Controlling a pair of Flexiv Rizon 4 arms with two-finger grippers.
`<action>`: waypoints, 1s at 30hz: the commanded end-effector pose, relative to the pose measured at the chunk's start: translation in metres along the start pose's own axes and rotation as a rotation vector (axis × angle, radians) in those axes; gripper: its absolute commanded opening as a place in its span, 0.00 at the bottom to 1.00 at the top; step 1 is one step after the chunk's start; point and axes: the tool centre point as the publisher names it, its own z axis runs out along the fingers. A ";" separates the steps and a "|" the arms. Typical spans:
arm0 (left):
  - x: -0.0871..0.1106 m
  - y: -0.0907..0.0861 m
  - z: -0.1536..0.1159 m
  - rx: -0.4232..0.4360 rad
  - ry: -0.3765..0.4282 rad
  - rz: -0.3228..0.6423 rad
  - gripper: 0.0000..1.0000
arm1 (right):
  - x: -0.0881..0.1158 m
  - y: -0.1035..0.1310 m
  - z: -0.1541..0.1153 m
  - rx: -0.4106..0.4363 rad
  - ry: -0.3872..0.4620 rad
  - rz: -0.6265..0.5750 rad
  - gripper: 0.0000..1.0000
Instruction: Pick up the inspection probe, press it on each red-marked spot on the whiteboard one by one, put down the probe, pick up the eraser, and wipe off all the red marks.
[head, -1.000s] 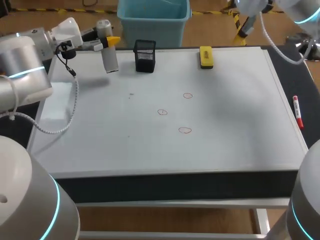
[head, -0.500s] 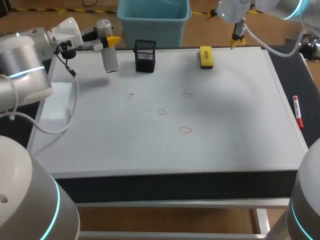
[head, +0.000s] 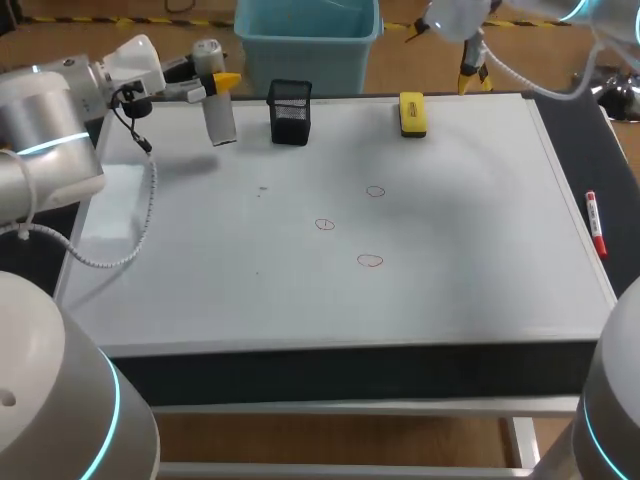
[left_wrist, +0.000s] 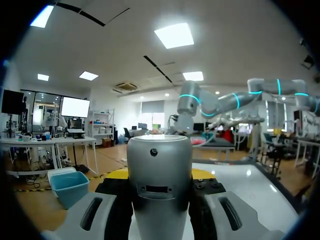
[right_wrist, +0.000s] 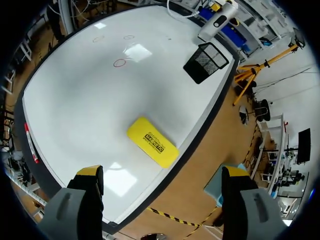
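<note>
Hanging over the far edge of the whiteboard (head: 450, 250), the right pincer (right_wrist: 162, 175) has its two fingers spread wide and holds nothing. The eraser (right_wrist: 152, 142), a flat yellow block, lies on the board just ahead of that pincer, in line with the gap between its tips and clear of both. In the head view the eraser (head: 412, 113) lies near the right pincer (head: 470, 72), a little toward the left arm's side.

The left pincer (left_wrist: 160, 175) is closed on the probe (left_wrist: 159, 200), a grey cylinder that fills the space between its fingers, with a finger against each side. From the head view the left pincer (head: 222, 82) grips the probe (head: 218, 118) about midway along its length. The probe stands nearly upright, and I cannot tell whether its lower end touches the board.

A black mesh cup (head: 290, 112) stands just beside the left pincer, between it and the eraser. Three small red rings (head: 370, 261) lie well apart from both pincers, out toward the board's middle. A red pen (head: 595, 225) lies off the board's edge, on the right pincer's side.
</note>
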 end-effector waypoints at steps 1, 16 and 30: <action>0.000 0.000 0.000 0.002 -0.002 0.001 0.00 | -0.004 -0.001 -0.002 0.000 0.124 0.000 1.00; 0.000 0.000 0.000 0.002 -0.002 0.001 0.00 | 0.007 0.013 0.038 0.091 0.330 -0.449 1.00; 0.000 0.000 0.000 0.002 -0.002 0.001 0.00 | 0.014 0.007 0.064 0.057 0.342 -0.603 1.00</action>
